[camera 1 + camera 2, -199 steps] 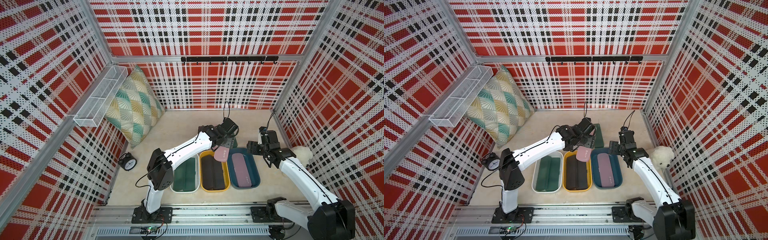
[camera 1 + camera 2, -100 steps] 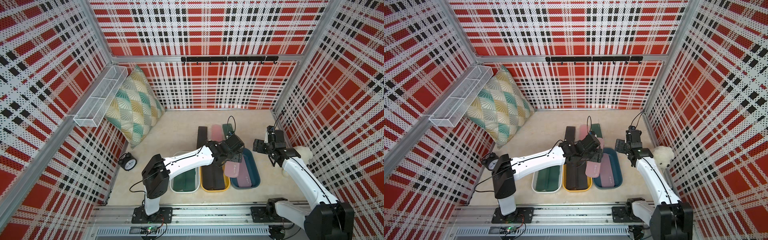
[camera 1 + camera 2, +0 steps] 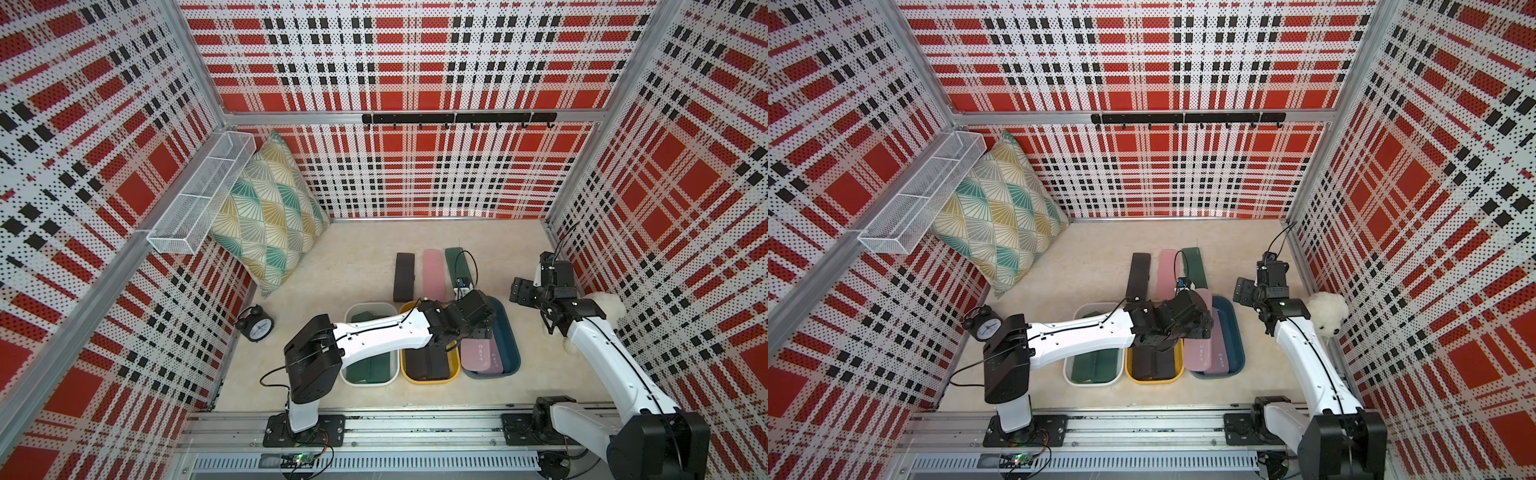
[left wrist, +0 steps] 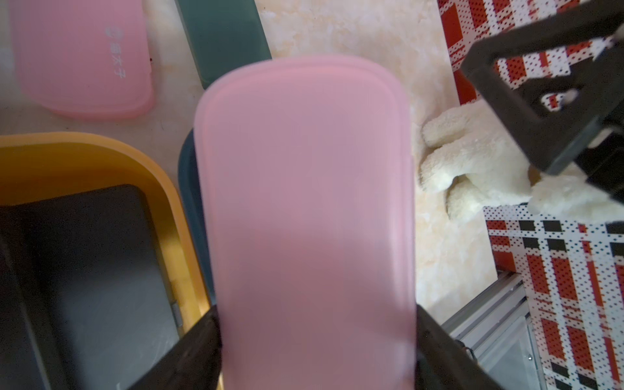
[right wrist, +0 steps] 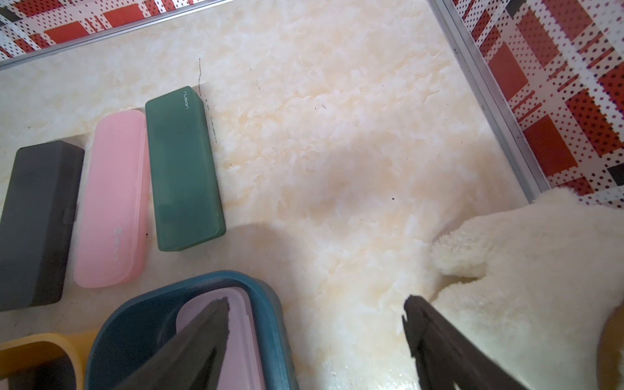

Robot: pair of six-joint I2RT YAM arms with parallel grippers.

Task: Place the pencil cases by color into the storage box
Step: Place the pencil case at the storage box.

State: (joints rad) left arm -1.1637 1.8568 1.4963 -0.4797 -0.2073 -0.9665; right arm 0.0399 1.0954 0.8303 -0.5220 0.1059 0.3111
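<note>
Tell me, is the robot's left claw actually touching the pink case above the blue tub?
Touching. The left wrist view shows the left gripper with both black fingers pressed against the long edges of the pink case, no gap.

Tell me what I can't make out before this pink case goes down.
- White tub: contents mostly hidden by the left arm, both top views.
- Held pink case: blurred in the left wrist view; whether it touches the blue tub is unclear.
- Left tool: hidden under its wrist in both top views.

Bare table lies between blue tub and plush toy.
</note>
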